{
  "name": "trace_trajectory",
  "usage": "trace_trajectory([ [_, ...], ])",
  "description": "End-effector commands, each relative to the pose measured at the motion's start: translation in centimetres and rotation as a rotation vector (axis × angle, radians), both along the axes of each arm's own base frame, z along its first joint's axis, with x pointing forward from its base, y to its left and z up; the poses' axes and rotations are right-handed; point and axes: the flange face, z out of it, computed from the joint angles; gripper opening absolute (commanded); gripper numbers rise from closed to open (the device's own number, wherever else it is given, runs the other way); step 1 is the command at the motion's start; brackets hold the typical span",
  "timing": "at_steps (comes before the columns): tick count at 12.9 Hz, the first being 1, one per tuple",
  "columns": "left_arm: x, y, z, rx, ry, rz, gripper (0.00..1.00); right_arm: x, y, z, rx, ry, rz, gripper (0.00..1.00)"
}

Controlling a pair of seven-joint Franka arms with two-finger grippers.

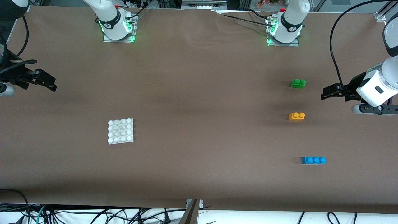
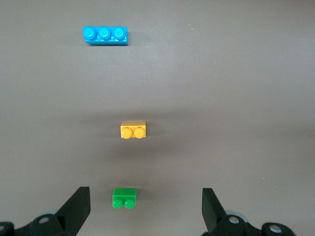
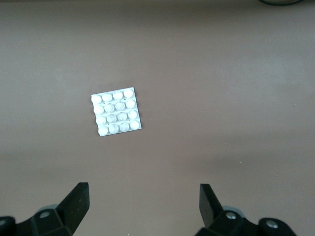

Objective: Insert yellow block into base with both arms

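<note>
Left gripper [image 2: 145,209] fingers spread wide, nothing held, raised at the left arm's table end; right gripper [image 3: 142,209] likewise wide (waiting). Yellow block [image 1: 297,116] sits between green brick [image 1: 298,83] and blue brick [image 1: 313,160], well apart from base [image 1: 121,131]. Block should be straddled squarely, clearing green.

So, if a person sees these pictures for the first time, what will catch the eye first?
Probably the three bright bricks in a row toward the left arm's end of the table: the green brick farthest from the front camera, the yellow block in the middle, the blue brick nearest. Next, the white base alone toward the right arm's end. The left gripper and right gripper hang open at the edges.
</note>
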Motion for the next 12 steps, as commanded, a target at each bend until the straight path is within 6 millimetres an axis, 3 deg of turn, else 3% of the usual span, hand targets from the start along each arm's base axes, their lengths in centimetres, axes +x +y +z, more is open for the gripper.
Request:
trace_trajectory([
  [1, 0.27, 0.15, 0.53, 0.011, 0.004, -0.021, 1.0, -0.75, 0.24, 0.4, 0.002, 0.018, -0.002, 0.99],
  [12, 0.27, 0.08, 0.36, 0.004, 0.008, -0.021, 1.0, -0.43, 0.53, 0.83, 0.002, 0.002, 0.009, 0.99],
])
